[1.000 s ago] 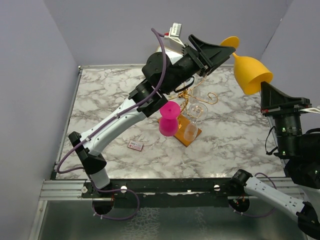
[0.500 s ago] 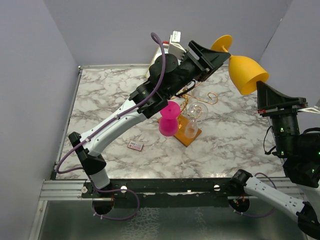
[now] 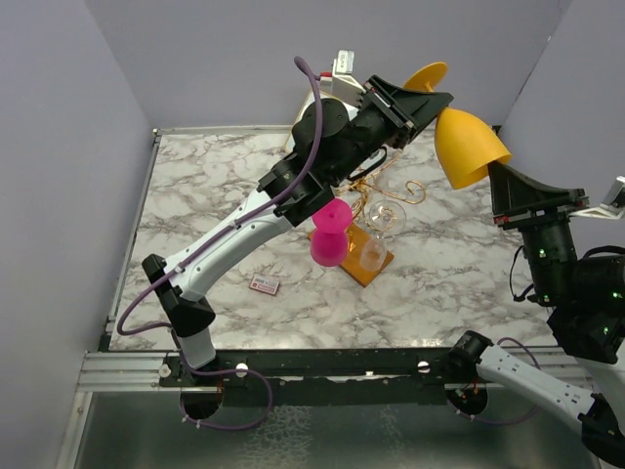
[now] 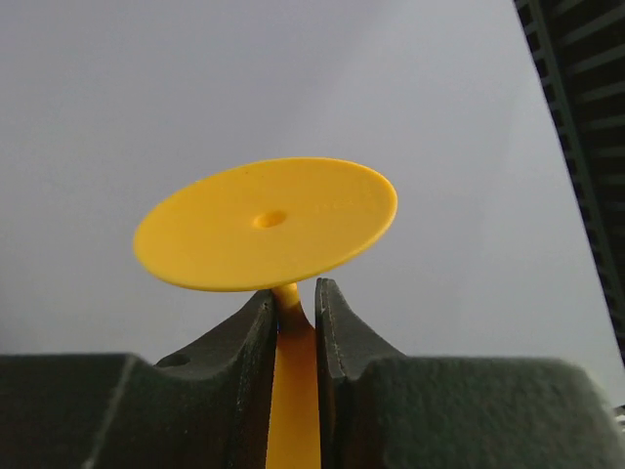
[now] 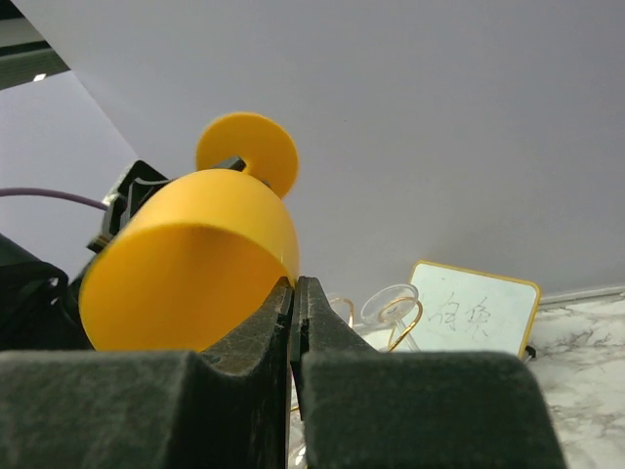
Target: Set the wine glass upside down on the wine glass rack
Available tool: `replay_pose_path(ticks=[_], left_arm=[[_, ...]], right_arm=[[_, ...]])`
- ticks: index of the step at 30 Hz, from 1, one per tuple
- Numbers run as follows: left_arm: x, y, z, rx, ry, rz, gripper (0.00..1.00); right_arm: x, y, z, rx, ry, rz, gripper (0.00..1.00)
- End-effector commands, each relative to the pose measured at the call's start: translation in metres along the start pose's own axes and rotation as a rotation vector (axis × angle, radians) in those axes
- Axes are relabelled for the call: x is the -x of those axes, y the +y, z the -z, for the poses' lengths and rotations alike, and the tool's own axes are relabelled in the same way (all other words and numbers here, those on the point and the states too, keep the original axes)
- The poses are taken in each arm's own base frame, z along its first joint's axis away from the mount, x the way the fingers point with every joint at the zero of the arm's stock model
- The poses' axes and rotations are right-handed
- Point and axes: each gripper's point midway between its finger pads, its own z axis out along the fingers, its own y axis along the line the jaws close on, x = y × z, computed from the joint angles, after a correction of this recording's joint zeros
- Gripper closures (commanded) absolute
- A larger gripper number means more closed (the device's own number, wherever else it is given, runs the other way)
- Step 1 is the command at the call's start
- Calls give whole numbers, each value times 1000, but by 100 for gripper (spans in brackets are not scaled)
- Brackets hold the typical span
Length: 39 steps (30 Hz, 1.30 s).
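The white marble table (image 3: 195,195) with grey veins is carrying everything. The left arm is leaning far over it. The left pincer (image 3: 435,98) is pinching the thin stem of the yellow plastic wine glass (image 3: 467,145), just under its round foot. In the left wrist view the two dark fingers (image 4: 344,337) are pressing the stem from both sides.

The right pincer (image 3: 494,171) is touching the glass from below. Its fingers are closed to a thin slit on the rim of the bowl, and they seem to be pinching the wall there.

The glass is hanging in the air, tilted, with its mouth down and to the right. It is above and to the right of the gold wire rack with scrolled arms on an orange-brown wooden base (image 3: 355,264), and it is not touching it.

A pink wine glass (image 3: 329,242) and a clear wine glass (image 3: 374,254) are sitting at the rack, each with its foot uppermost. A small white and red flat box (image 3: 265,285) is lying on the table, left of the rack.
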Motion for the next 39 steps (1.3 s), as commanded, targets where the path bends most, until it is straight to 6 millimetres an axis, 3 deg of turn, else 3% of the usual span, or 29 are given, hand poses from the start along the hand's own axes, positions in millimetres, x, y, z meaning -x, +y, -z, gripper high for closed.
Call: replay_pose_path(ticks=[1, 3, 6, 8, 9, 14, 18, 22, 25, 31, 39], left_arm=[[-7, -8, 4, -37, 32, -19, 91], [-4, -10, 7, -42, 20, -36, 100], [1, -11, 8, -54, -4, -76, 100], [5, -9, 7, -47, -27, -110, 100], [14, -22, 15, -67, -50, -124, 100], [36, -31, 24, -74, -127, -180, 100], [53, -36, 30, -80, -183, -224, 100], [65, -44, 39, -93, -234, -295, 100], [71, -51, 46, -126, -266, -372, 100], [62, -68, 53, -249, -245, -614, 100], [37, -80, 61, -427, -175, -965, 100]], right_arm=[[-10, 13, 0, 69, 36, -9, 99], [-13, 11, 1, 67, 46, -4, 99], [-19, 7, 4, 57, 71, 5, 99], [-22, 5, 7, 50, 86, 8, 90], [-24, 3, 8, 46, 95, 11, 87], [-33, -5, 19, 35, 149, 35, 63], [-45, -6, 37, 85, 222, 78, 52], [-56, -8, 53, 115, 299, 94, 50], [-49, -5, 57, 117, 310, 80, 50], [-21, 8, 41, 42, 323, -2, 51], [-23, 27, 19, -35, 391, -175, 52]])
